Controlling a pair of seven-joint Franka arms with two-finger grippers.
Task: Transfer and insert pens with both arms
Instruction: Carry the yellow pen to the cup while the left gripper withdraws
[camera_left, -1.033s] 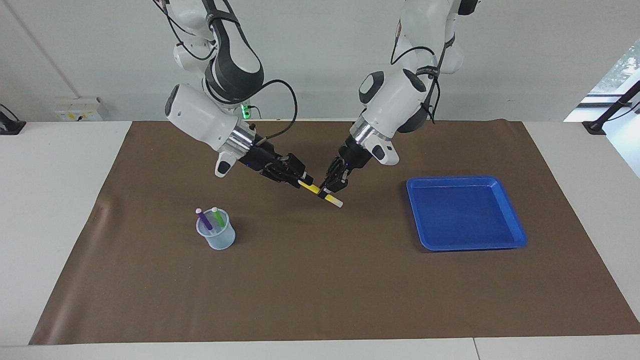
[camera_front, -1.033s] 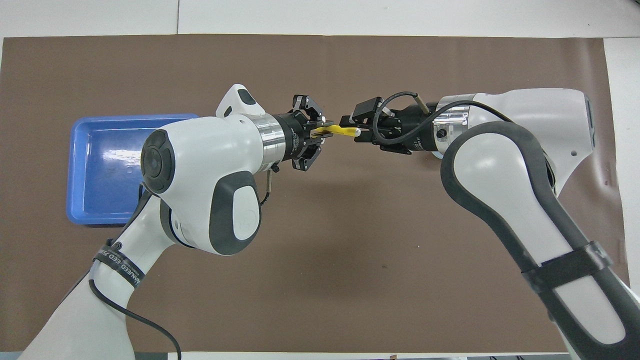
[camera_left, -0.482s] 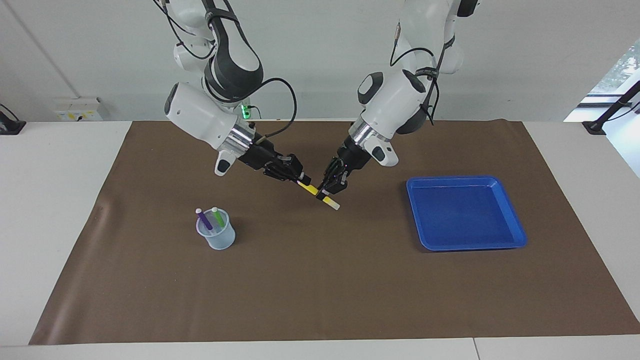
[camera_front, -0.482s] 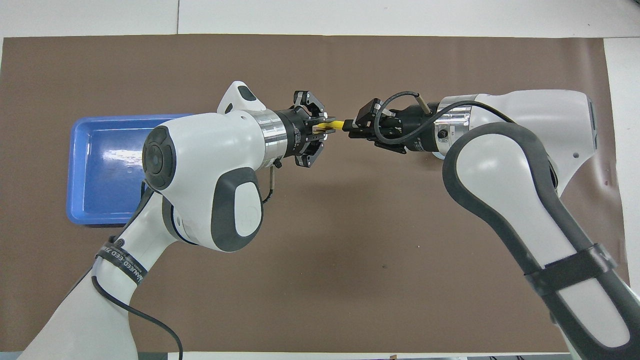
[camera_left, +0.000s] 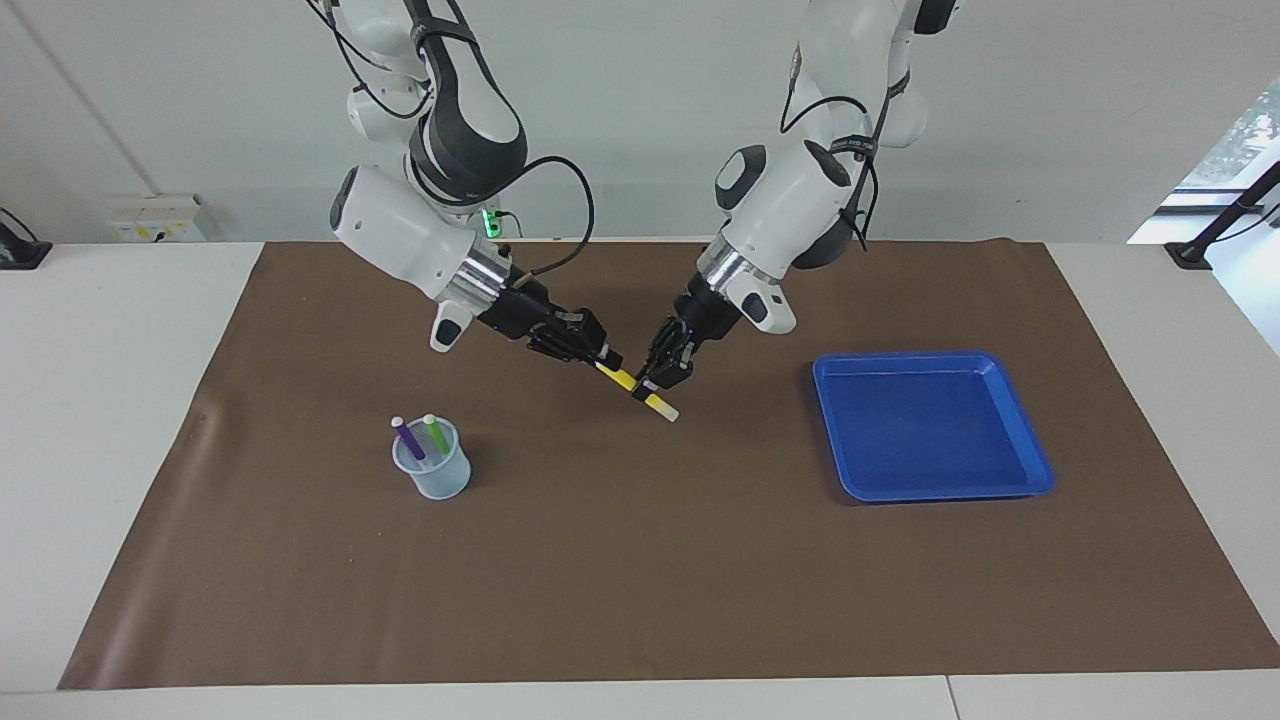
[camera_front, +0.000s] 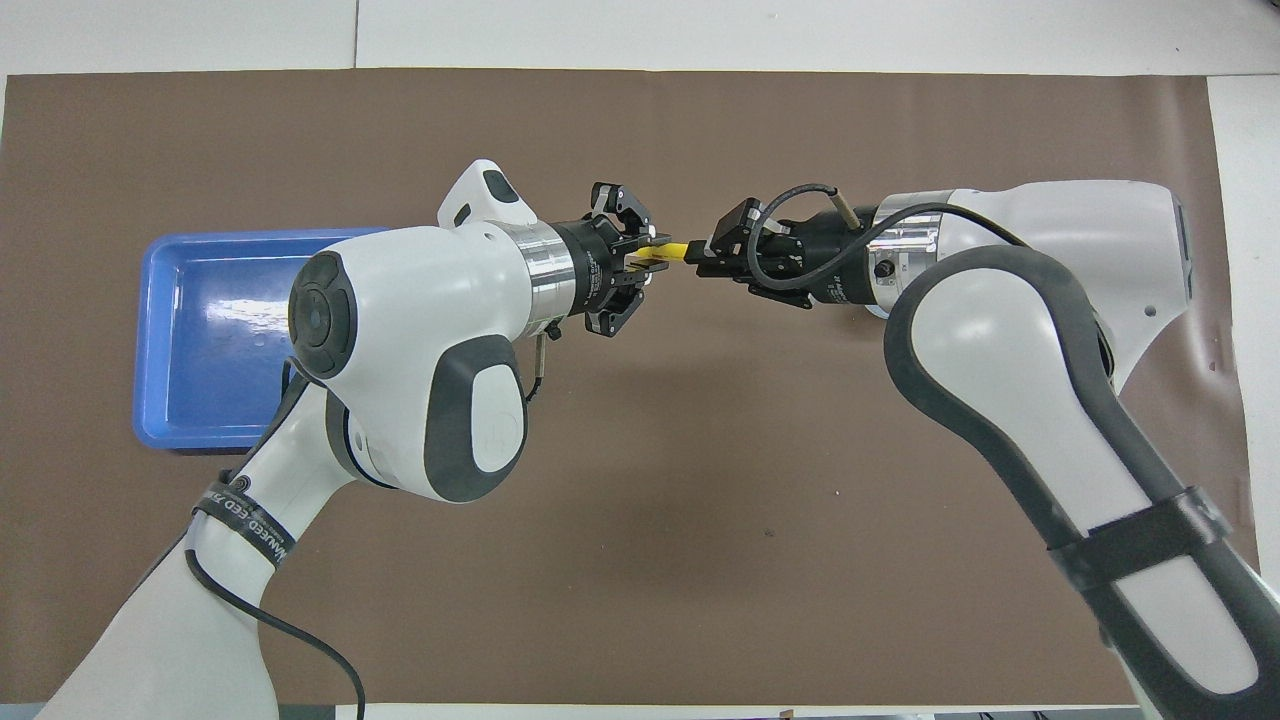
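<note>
The yellow pen (camera_left: 622, 378) (camera_front: 672, 252) hangs slantwise in the air over the middle of the brown mat, between both grippers. My right gripper (camera_left: 603, 362) (camera_front: 700, 258) is shut on its yellow end. My left gripper (camera_left: 652, 387) (camera_front: 648, 262) sits around the pen close to its pale cap end, which sticks out below it. The purple pen (camera_left: 406, 437) and the green pen (camera_left: 435, 433) stand in a clear cup (camera_left: 433, 470) toward the right arm's end of the table. In the overhead view the right arm hides the cup.
A blue tray (camera_left: 905, 357) (camera_front: 200, 330) with nothing in it lies on the mat toward the left arm's end. The brown mat (camera_left: 640, 580) covers most of the white table.
My right gripper has shut on the yellow pen's free end. Both grippers and the pen have stayed in about the same place.
</note>
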